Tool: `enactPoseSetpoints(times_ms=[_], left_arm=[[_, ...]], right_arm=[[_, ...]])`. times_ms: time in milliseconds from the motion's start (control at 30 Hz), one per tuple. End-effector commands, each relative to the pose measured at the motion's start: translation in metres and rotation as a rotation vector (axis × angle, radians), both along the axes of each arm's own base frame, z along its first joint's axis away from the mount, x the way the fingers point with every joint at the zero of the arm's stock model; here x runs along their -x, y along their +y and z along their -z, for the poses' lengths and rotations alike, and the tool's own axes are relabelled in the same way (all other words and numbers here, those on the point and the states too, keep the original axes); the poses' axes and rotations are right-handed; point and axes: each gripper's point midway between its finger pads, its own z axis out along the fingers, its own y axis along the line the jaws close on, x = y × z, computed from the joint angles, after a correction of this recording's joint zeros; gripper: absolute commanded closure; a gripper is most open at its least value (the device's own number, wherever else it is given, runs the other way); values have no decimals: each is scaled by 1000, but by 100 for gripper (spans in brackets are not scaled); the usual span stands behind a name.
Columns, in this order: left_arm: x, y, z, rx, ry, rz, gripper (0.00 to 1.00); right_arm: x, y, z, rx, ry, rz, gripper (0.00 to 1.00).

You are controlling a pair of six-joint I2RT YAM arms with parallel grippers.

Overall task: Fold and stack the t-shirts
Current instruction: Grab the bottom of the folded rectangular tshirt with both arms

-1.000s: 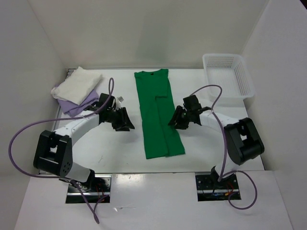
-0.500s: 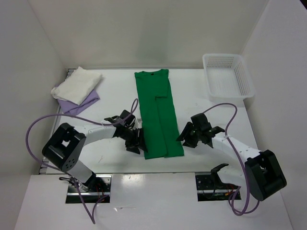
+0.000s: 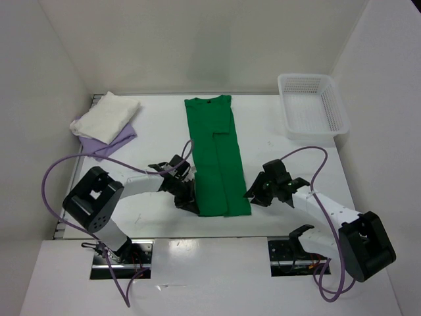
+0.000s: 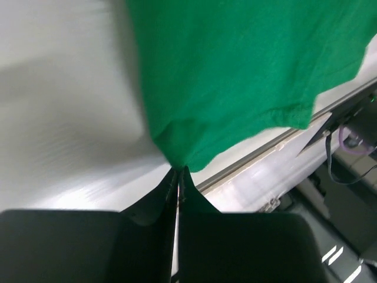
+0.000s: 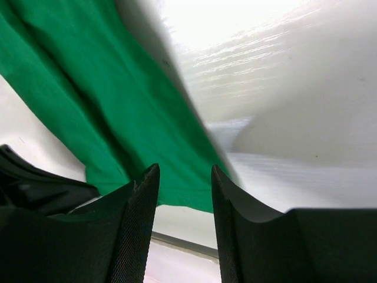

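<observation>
- The green shirt [image 3: 217, 158] lies in the middle of the counter [image 3: 158, 118] as a long narrow strip. Its long axis runs from the collar at the far side to the hem by the near edge.
- The left hand [image 4: 178, 174] is at the near left corner of the hem. Its fingers are pressed together on that corner, and the cloth puckers into the tips.
- The right hand [image 5: 184, 171] is at the near right corner with its fingers apart. The hem edge lies just ahead of and under them, not gripped.
- Both hands flank the same end of the strip. The next move is probably to carry the hem toward the collar, and the right hand must first close on its corner.
- The cloth looks thin and limp and lies flat, with an overlap line down the near half.
- The cream shirt [image 3: 108, 113] rests folded on the lavender shirt [image 3: 118, 139] at the far left, well apart from the green shirt. A white basket [image 3: 284, 105] stands at the far right.
</observation>
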Motion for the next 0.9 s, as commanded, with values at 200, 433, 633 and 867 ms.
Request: enactPoseSetpoints(times_ms=[200, 433, 633, 867], left_arm=[[15, 44, -4, -70, -6, -58, 96], [24, 46, -5, -53, 11, -45, 43], [7, 32, -8, -10, -1, -93, 43], [-8, 24, 0, -9, -11, -115, 54]], right_arm=[[44, 21, 22, -19, 100, -111, 51], [71, 32, 24, -93, 123, -151, 50], [59, 33, 23, -83, 90, -113, 50], [52, 30, 29, -37, 85, -97, 69]])
